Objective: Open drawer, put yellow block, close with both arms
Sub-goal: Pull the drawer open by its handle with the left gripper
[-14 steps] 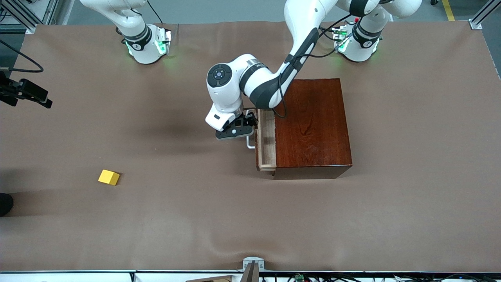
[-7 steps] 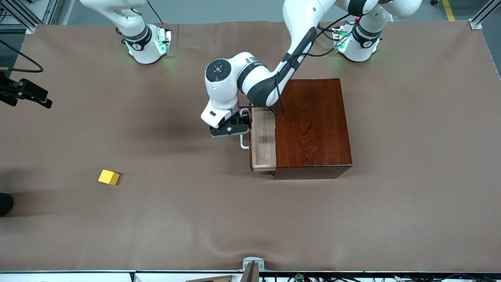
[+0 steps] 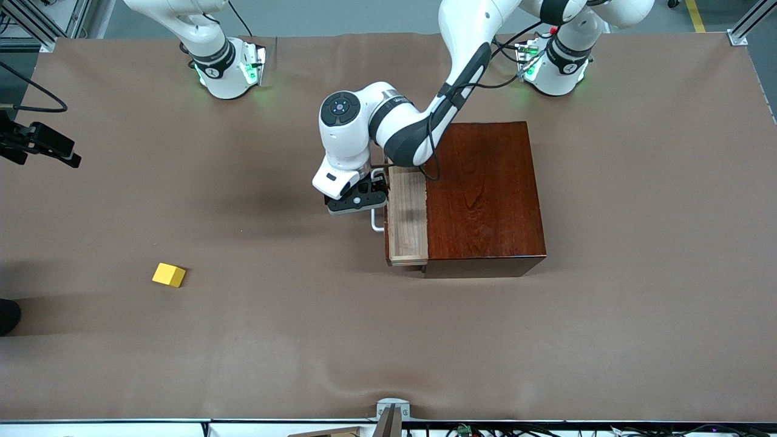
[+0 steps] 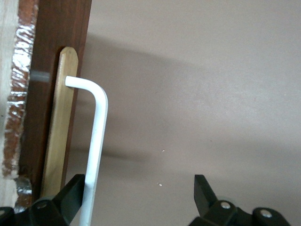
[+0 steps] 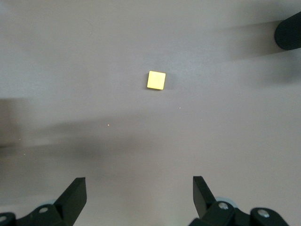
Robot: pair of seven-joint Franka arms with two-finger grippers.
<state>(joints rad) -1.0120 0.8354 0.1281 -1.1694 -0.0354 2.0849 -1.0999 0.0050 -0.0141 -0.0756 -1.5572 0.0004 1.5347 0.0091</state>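
The drawer (image 3: pixel 407 218) stands partly pulled out of the mahogany box (image 3: pixel 482 194), its pale-wood tray showing. My left gripper (image 3: pixel 358 200) is at the white bar handle (image 3: pixel 376 221). In the left wrist view it is open (image 4: pixel 138 183), and the handle (image 4: pixel 96 141) runs close beside one finger (image 4: pixel 75 186), next to the dark drawer front (image 4: pixel 61 47). The yellow block (image 3: pixel 169 275) lies on the table toward the right arm's end, nearer the front camera than the box. My right gripper (image 5: pixel 138 186) is open and empty, high over the block (image 5: pixel 156 80).
My right gripper (image 3: pixel 39 144) juts in at the table's edge at the right arm's end. A dark round object (image 3: pixel 7 315) sits at that same edge, nearer the front camera; it also shows in the right wrist view (image 5: pixel 288 30). The brown table cover (image 3: pixel 273 340) is bare elsewhere.
The drawer has slid farther out of the box toward the right arm's end, and my left gripper moved with the handle. The yellow block has not moved.
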